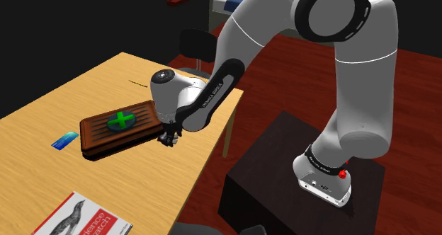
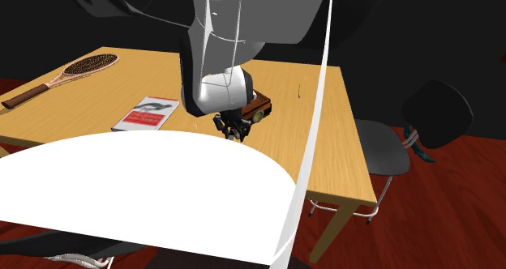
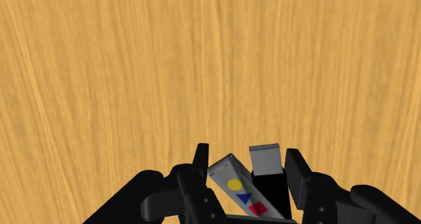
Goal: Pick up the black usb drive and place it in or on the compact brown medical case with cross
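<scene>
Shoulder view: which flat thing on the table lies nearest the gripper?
The brown case with the green cross, right beside the gripper, which holds the black usb drive; the blue card and the penguin book lie farther off.

A wooden table (image 1: 142, 177) stands on dark red floor (image 2: 438, 227), chair (image 2: 438, 113) beside.

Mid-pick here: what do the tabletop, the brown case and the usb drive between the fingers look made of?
Table: wood, matte, with fine straight grain lines. Medical case: dark brown with grooved panels, wood-like, though moulded plastic is possible. Usb drive: black body, likely plastic; its pale grey plug end looks like metal.
</scene>
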Tool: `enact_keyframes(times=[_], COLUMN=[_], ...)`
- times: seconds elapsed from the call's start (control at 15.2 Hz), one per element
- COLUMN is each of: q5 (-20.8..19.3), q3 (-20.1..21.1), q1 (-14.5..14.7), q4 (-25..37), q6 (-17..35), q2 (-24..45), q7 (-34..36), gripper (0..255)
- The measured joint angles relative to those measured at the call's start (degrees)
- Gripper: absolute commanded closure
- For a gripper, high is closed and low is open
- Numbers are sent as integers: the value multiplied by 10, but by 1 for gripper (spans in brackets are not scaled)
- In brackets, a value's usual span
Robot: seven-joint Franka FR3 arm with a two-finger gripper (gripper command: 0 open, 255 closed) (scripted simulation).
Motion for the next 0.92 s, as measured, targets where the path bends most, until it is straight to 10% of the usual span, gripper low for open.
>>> enact_keyframes(times=[0.92], q5=[54], q3=[38], q1=[-29], q4=[-7], q6=[-76], q2=[-85], q7=[-39], gripper=[255])
